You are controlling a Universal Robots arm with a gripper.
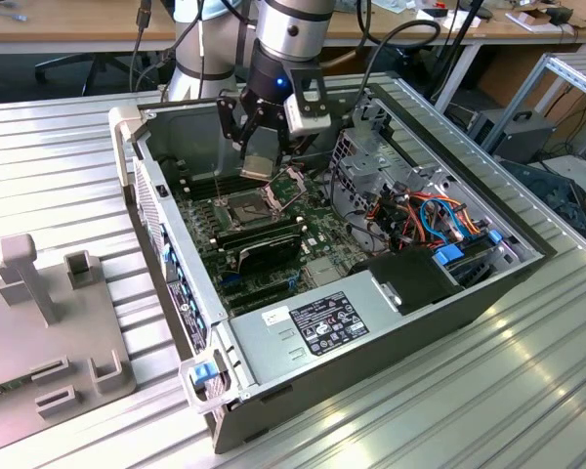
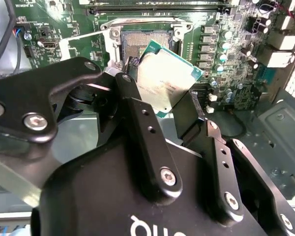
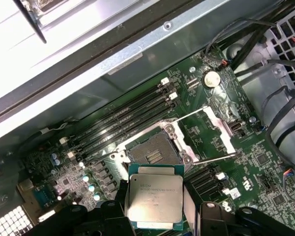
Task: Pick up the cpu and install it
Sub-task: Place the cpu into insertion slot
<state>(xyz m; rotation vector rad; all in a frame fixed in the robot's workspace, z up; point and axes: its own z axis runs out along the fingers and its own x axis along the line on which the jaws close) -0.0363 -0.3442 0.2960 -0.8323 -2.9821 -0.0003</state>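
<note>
The cpu [image 1: 259, 167] is a thin pale grey-tan square, and my gripper [image 1: 261, 156] is shut on it by two opposite edges. It hangs tilted a little above the motherboard's open socket [image 1: 249, 206], inside the computer case [image 1: 273, 391]. In the second wrist view the cpu [image 2: 164, 78] sits between the two black fingers [image 2: 137, 115], with the socket [image 2: 147, 42] just beyond it. The first wrist view has the cpu [image 3: 154, 195] face up, close beside the bare socket [image 3: 153, 150], whose metal frame [image 3: 221, 129] is hinged open to one side.
Long black memory slots [image 3: 123, 117] run beside the socket. A power supply [image 1: 322, 322] and orange and blue cables [image 1: 439, 215] fill the case toward the exterior view's right. A grey fixture [image 1: 49, 322] lies on the ribbed table at the exterior view's left.
</note>
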